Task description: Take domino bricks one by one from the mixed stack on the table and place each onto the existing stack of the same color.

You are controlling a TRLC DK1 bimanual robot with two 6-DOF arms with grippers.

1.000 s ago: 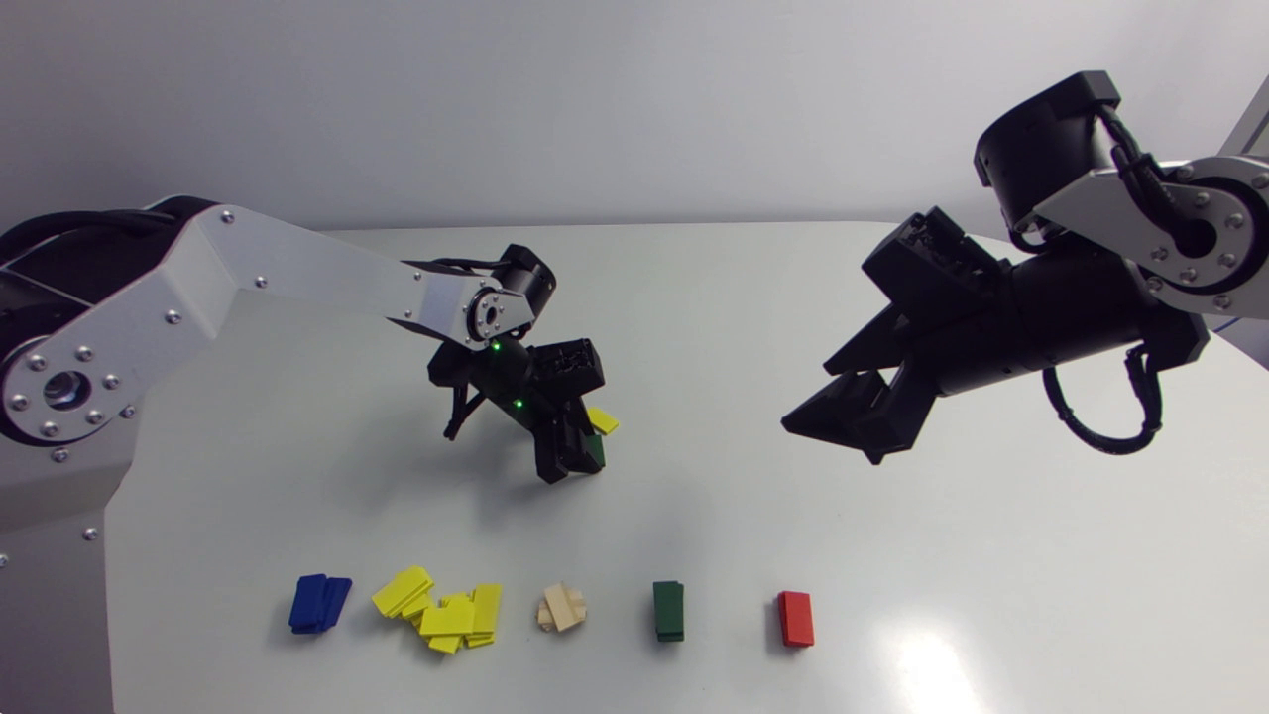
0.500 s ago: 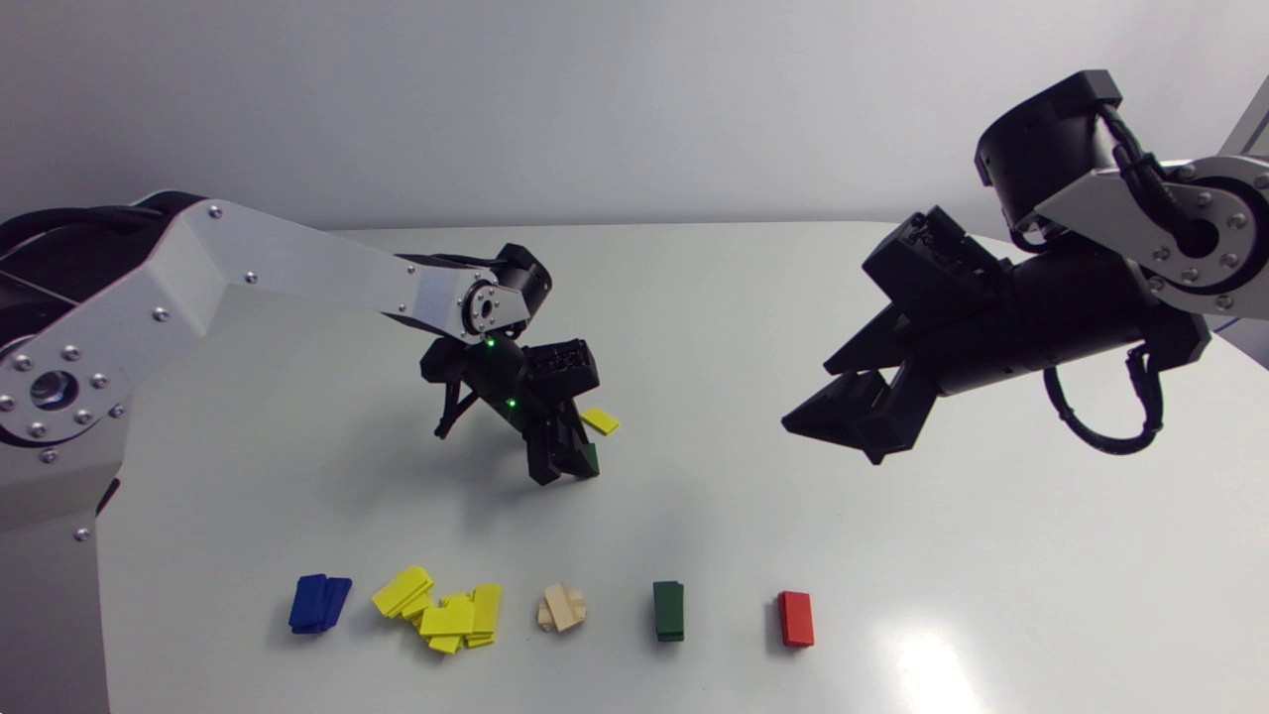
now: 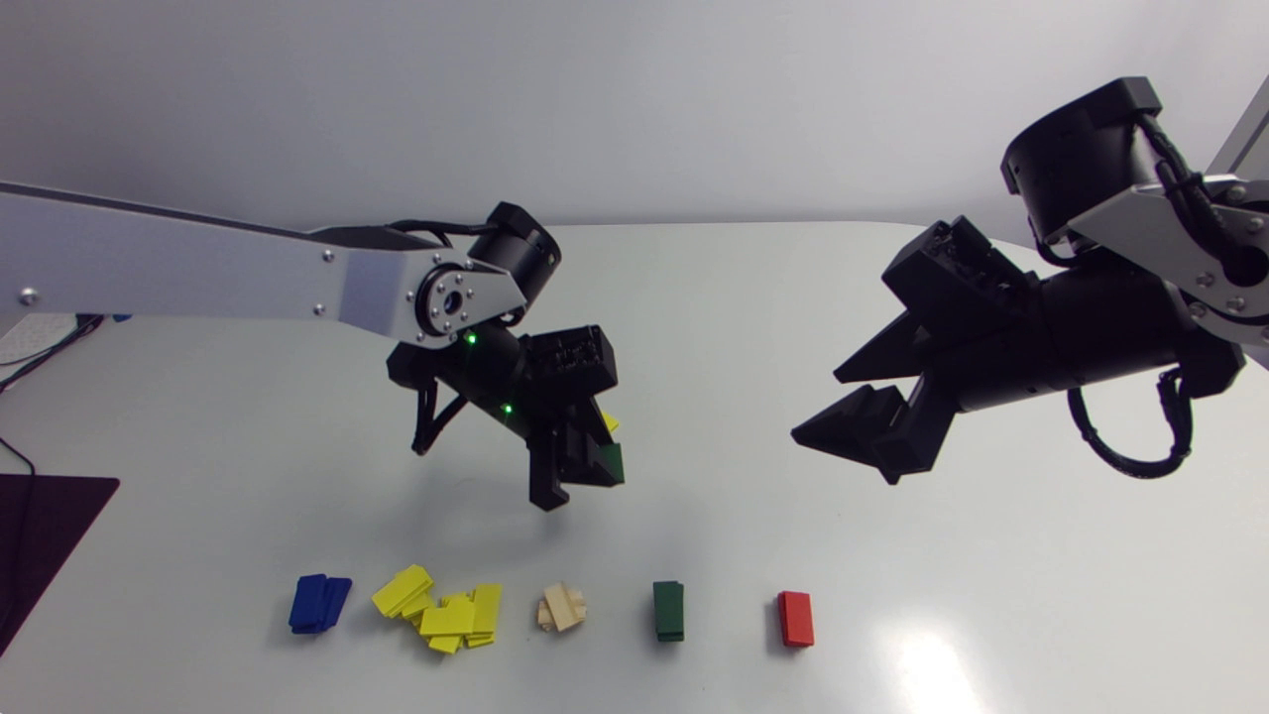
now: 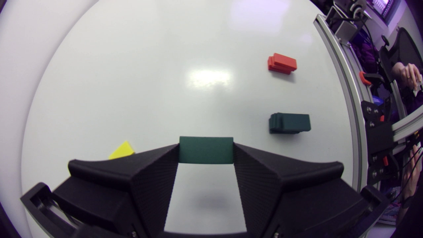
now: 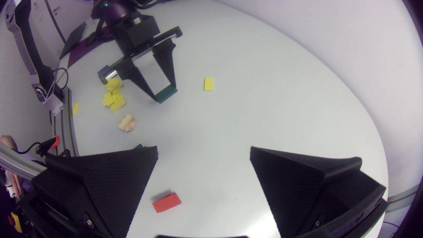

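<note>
My left gripper [image 3: 580,478] is shut on a dark green brick [image 3: 608,462], which hangs above the middle of the table; the left wrist view shows the green brick [image 4: 206,150] pinched between both fingertips. A lone yellow brick [image 3: 608,421] lies flat on the table behind it, partly hidden. The green stack [image 3: 668,610] sits in the front row, ahead of the left gripper and to one side as the green stack [image 4: 289,123]. My right gripper [image 3: 855,436] hovers open and empty over the table's right side.
The front row also holds a blue stack [image 3: 319,603], a scattered yellow pile [image 3: 441,610], a wooden stack [image 3: 562,607] and a red stack [image 3: 795,618]. The red stack [image 5: 166,202] lies under my right gripper [image 5: 204,151].
My left gripper closed on the green brick and lifted it off the table, leaving the yellow brick behind. The left arm rose. The right arm shifted slightly to the right.
</note>
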